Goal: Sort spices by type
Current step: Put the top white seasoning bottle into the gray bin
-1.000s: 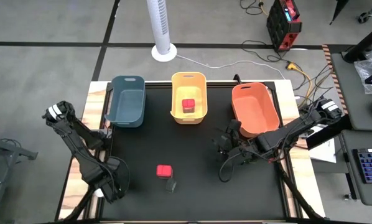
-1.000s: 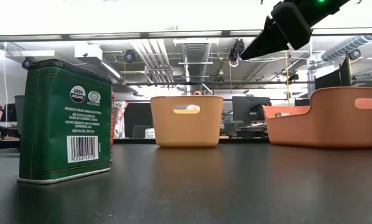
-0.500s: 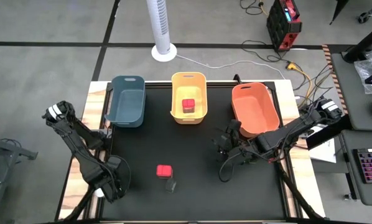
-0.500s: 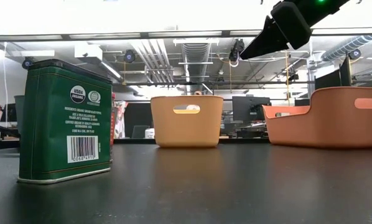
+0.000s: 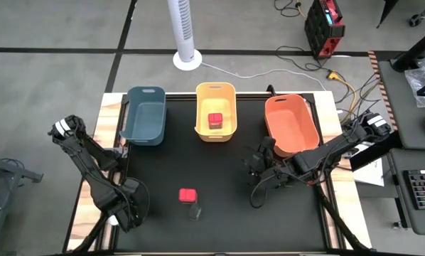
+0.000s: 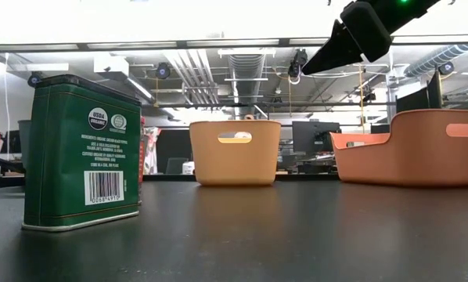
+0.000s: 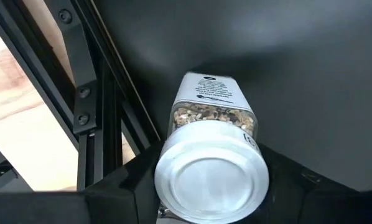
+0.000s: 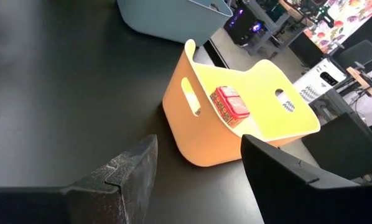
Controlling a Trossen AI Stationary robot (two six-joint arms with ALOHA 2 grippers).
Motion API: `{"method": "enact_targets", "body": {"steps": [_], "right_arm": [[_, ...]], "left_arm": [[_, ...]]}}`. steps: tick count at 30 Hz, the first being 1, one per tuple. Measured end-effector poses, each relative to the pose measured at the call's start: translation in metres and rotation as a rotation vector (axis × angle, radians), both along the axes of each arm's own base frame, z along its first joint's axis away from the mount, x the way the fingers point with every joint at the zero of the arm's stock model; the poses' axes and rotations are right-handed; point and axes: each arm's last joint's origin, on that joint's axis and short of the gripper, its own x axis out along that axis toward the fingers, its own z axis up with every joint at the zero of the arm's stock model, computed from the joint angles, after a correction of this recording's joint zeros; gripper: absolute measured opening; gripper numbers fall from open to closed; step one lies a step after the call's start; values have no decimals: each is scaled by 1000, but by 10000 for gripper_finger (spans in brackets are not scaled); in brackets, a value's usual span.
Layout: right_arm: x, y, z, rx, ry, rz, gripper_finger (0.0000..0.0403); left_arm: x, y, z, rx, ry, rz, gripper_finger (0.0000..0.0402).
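- Down at the near-left corner of the black worktop point(image 5: 219, 235), the left gripper point(image 7: 204, 205) has a white-lidded spice jar point(image 7: 212, 155) lying between its fingers point(image 7: 120, 193); the round lid faces the wrist camera and the seed-filled body points away over the mat.
- Whether those fingers actually press the jar's sides cannot be told: the lid hides the contact points.
- From above, that left gripper sits low by the wooden left edge of the worktop, well apart from the bins.
- One red-lidded spice jar point(image 5: 188, 195) stands upright on the mat, near the front and a little left of centre.
- Another red-lidded jar point(image 5: 214, 120) rests inside the yellow bin point(image 5: 204, 99), the middle of three bins along the far edge.
- Left of it sits the blue bin point(image 5: 146, 99) and right of it the orange bin point(image 5: 280, 110).
- The right gripper point(image 8: 198, 180) hovers above the mat in front of the orange bin, its fingers point(image 8: 127, 171) standing apart with nothing between them, looking towards the yellow bin.
- At table height, a green tin point(image 6: 81, 153) stands upright at the left, close to the camera, with a barcode on its side.
- Beyond the worktop, a white tower fan point(image 5: 184, 32) stands on the floor.
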Motion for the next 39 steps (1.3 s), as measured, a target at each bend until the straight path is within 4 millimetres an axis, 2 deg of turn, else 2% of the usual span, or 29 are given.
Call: {"method": "enact_targets", "body": {"steps": [5, 8, 11, 14, 19, 22, 24, 30, 34, 39], "right_arm": [[0, 0, 0, -3, 1, 2, 224], [0, 0, 0, -8, 5, 5, 224], [0, 0, 0, -8, 6, 5, 224], [0, 0, 0, -9, 6, 5, 224], [1, 0, 1, -16, 2, 11, 221], [2, -2, 1, -21, 3, 9, 213], [2, -2, 2, -24, 2, 12, 206], [3, -3, 2, -25, 0, 9, 180], [2, -4, 2, -27, 4, 9, 155], [2, -4, 2, -26, 4, 9, 119]], "left_arm": [[1, 0, 2, 0, -4, -22, 186], [6, -2, 13, -11, -30, -14, 186], [12, 0, 31, 47, -121, -16, 186], [24, 3, 58, 121, -284, 0, 186], [41, 32, 97, 312, -356, 1, 186], [55, 55, 111, 377, -334, -58, 186], [69, 74, 120, 424, -384, -129, 186], [96, 152, 139, 561, -288, -192, 186], [95, 210, 142, 595, -163, -186, 186], [77, 275, 143, 584, -22, -113, 186]]}}
